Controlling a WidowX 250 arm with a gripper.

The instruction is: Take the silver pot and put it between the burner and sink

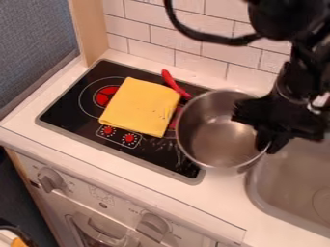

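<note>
The silver pot is at centre right, its open top facing up toward the camera. It overlaps the right edge of the black stove top, the white counter strip and the left side of the sink. My black gripper comes down from the upper right and is shut on the pot's right rim, one finger inside the wall and one outside. Whether the pot's base touches the surface below, I cannot tell.
A folded yellow cloth lies across the stove top, left of the pot. A red-handled utensil lies behind the cloth, close to the pot's rim. A white tiled wall runs along the back.
</note>
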